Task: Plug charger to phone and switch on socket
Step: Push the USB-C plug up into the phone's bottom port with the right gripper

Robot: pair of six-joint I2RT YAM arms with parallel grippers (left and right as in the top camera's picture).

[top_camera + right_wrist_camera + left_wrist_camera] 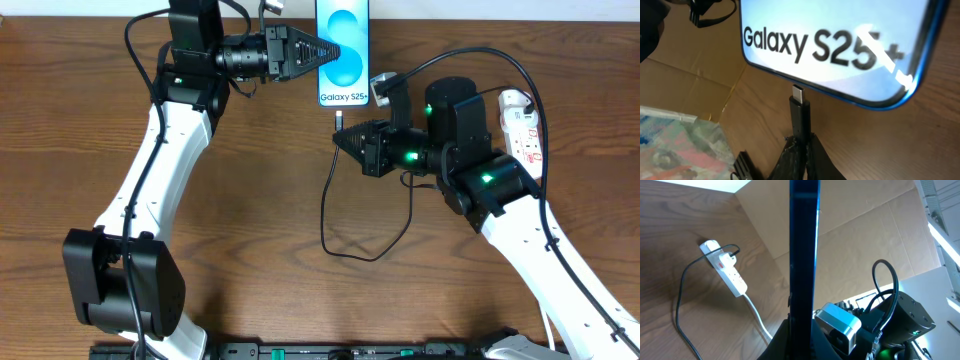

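One phone (348,45) is counted; one charger (323,215) is seen below it; one socket (520,122) to its right; two grippers beside it: left gripper (322,57), right gripper (341,136).

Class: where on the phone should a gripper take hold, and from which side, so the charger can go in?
Pinch the phone at its left long edge, one finger on the screen, one on the back, coming from the left, as the left gripper does. It is slim and flat, and this leaves the bottom edge clear for the charger plug in the right gripper.
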